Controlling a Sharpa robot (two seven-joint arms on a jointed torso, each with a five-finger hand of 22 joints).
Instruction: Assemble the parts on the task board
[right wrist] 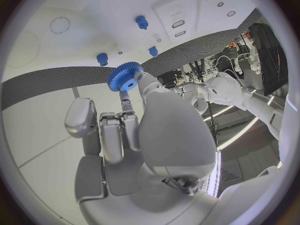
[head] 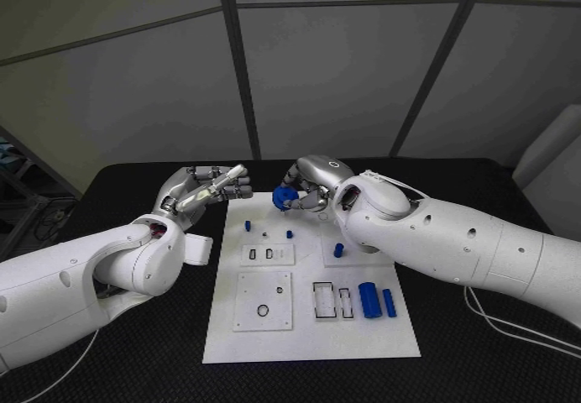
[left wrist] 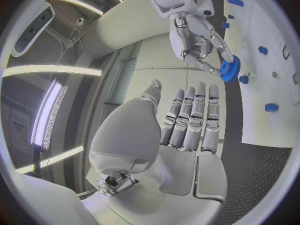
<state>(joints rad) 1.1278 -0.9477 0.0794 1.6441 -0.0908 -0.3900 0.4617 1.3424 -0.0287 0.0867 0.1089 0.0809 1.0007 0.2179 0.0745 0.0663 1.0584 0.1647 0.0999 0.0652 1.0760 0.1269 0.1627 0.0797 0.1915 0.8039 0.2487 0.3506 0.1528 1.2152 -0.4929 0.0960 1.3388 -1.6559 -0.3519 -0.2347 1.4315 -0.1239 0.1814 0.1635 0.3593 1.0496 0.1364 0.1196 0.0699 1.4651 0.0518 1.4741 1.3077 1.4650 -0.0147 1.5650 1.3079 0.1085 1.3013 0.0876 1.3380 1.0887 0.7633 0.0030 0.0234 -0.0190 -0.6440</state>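
My right hand (head: 311, 186) hovers over the far end of the white task board (head: 309, 340) and pinches a blue gear (head: 285, 197) in its fingertips. The right wrist view shows the gear (right wrist: 125, 78) at the fingertips, above the board (right wrist: 56, 55) and its upright blue pegs (right wrist: 102, 59). My left hand (head: 206, 191) is raised just off the board's far left corner, fingers straight and apart, holding nothing. In the left wrist view, the left hand (left wrist: 187, 122) points toward the right hand (left wrist: 199, 32) and the gear (left wrist: 230, 69).
Several short blue pegs (head: 248, 225) (head: 290, 233) (head: 339, 249) stand on the far half of the board. Two blue cylinders (head: 369, 300) (head: 389, 302) lie at its near right, beside rectangular slots (head: 325, 300). A square plate with a ring (head: 264, 300) sits at the near left.
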